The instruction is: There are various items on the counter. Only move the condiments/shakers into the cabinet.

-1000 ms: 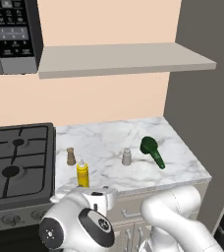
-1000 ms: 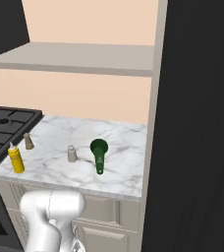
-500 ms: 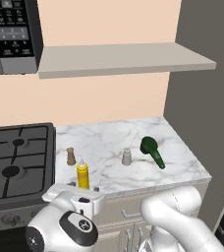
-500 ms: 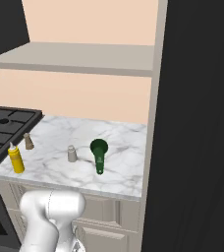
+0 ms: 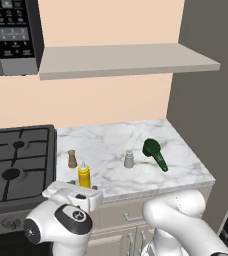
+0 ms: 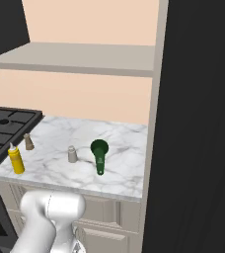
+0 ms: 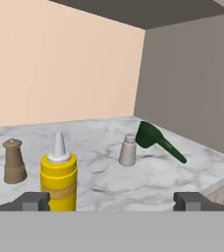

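On the white marble counter (image 5: 116,145) a yellow squeeze bottle (image 5: 84,175) stands near the front edge, with a brown shaker (image 5: 72,159) just behind it. A grey shaker (image 5: 129,159) and a dark green long-handled thing (image 5: 154,152) stand to the right. The beige shelf board of the cabinet (image 5: 126,59) hangs above. My gripper (image 7: 114,201) is open and empty, low at the counter's front edge. In the hand view the yellow bottle (image 7: 58,179) is close ahead by the left fingertip (image 7: 35,201), the brown shaker (image 7: 14,161) is left of it, and the grey shaker (image 7: 127,150) is farther off.
A black gas stove (image 5: 16,160) adjoins the counter on the left, under a black microwave (image 5: 11,35). A tall dark grey wall panel (image 5: 206,100) closes the counter's right end. Beige drawer fronts (image 6: 109,212) sit below the worktop.
My hand and elbow have swung left and lower in front of the counter, ending just before the yellow bottle. The things on the counter have not moved.
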